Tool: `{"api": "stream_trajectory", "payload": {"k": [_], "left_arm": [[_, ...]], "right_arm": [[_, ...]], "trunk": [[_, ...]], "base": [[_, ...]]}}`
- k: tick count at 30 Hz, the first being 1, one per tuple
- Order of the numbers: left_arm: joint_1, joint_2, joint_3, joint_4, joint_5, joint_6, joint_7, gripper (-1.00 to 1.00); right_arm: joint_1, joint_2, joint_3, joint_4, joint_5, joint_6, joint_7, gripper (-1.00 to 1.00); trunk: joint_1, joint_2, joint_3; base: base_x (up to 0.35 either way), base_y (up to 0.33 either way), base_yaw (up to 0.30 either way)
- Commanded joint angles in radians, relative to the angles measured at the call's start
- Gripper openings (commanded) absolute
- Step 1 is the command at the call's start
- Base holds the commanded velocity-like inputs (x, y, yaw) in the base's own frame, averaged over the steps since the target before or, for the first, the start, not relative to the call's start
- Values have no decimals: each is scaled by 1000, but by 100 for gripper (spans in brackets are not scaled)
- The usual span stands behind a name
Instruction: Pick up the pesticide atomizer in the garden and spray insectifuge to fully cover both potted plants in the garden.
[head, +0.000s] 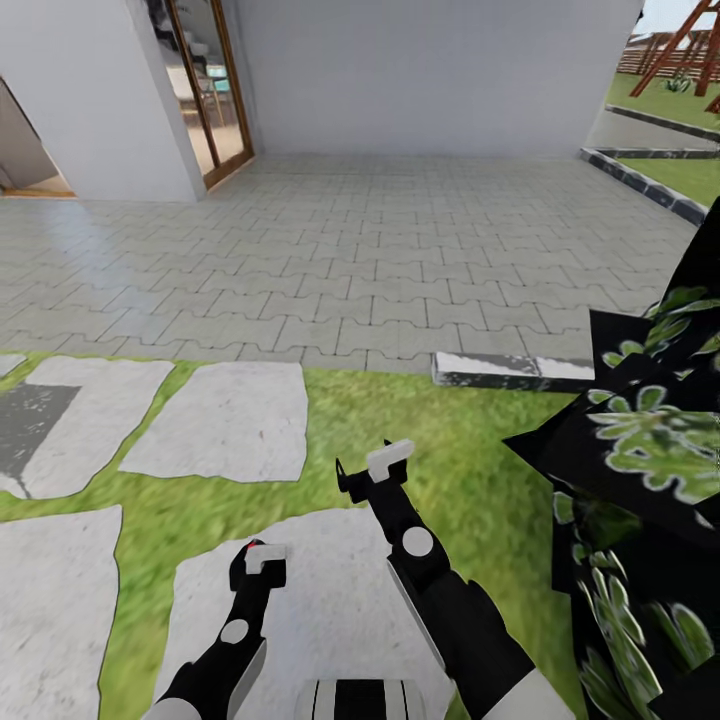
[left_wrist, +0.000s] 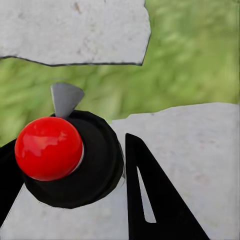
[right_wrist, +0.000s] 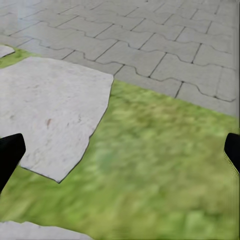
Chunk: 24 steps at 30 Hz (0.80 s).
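My left gripper (head: 258, 565) is shut on the pesticide atomizer (head: 254, 548), low over a pale stone slab (head: 330, 610). From the left wrist view the atomizer (left_wrist: 97, 165) is seen end-on: a round black body with a shiny red knob and a grey pointed nozzle, held between two black fingers (left_wrist: 150, 200). My right gripper (head: 385, 468) hangs open over the lawn (head: 470, 480), with nothing between its widely spread fingertips (right_wrist: 10, 152). The potted plants are out of view.
Flat stone slabs (head: 225, 420) lie in the grass ahead and left. Beyond a kerb (head: 510, 370) stretches grey interlocking paving (head: 380, 250) up to a white house wall (head: 420, 70) and a wood-framed glass door (head: 205, 90). Dark foliage (head: 650, 470) crowds the right side. Red-brown wooden frames (head: 690, 45) stand far right.
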Motion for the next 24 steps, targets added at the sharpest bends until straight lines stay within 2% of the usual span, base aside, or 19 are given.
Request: {"api": "stream_trajectory", "payload": {"k": [1, 16, 20, 24], "left_arm": [[0, 0, 0, 1, -10, -2, 8, -100], [0, 3, 2, 1, -8, -2, 8, -100], [0, 3, 2, 0, -8, -2, 8, -100], [0, 3, 0, 0, -8, -5, 8, -100]], "right_arm": [[0, 0, 2, -1, 10, 8, -5, 100], [0, 0, 2, -3, 10, 7, -5, 100], [1, 0, 2, -3, 10, 7, -5, 100], [0, 0, 2, -3, 10, 7, -5, 100]], "trunk": [[-1, 0, 4], [-7, 4, 83], [-9, 4, 99], [-9, 4, 99]], "base": [[0, 0, 0], [0, 0, 0], [0, 0, 0], [0, 0, 0]]}}
